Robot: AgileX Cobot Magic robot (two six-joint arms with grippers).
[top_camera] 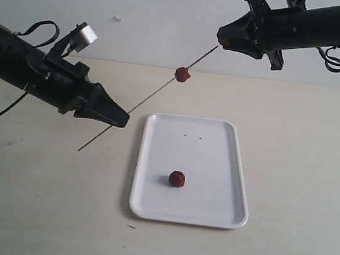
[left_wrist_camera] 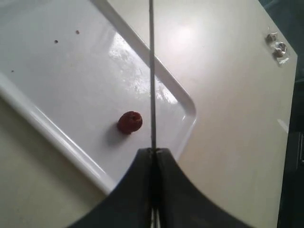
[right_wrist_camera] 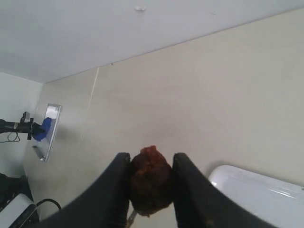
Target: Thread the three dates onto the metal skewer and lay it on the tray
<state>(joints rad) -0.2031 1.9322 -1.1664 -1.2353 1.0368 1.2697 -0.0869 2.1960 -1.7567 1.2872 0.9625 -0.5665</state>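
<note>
The left gripper (top_camera: 119, 120) has its fingers pressed together on the metal skewer (top_camera: 152, 96), gripping it close to its low, near-left end. A short tail of rod sticks out beyond the fingers, over the table (top_camera: 306, 153), just left of the tray (top_camera: 140, 161). From there the skewer slants up and away to the right, above the tray's far-left corner.

About three quarters of the way up the rod sits the threaded date (top_camera: 182, 74), apart from both grippers, with bare rod on either side of it.

The right gripper (top_camera: 223, 42) hangs high at the far right. Its fingers (right_wrist_camera: 114, 190) stand part-way apart and clamp the held date (right_wrist_camera: 150, 180) between their inner faces; the fruit fills the gap and bulges a little past the tips. The skewer's upper tip reaches this date. Whether it has pierced it cannot be told.

The loose date (top_camera: 177, 179) lies on the tray, near its middle and somewhat toward the near rim, touching no wall. In the left wrist view it lies just beside the line of the rod, though far below it. Bare white floor surrounds it, and beige tabletop lies open on both sides of the tray and in front.
</note>
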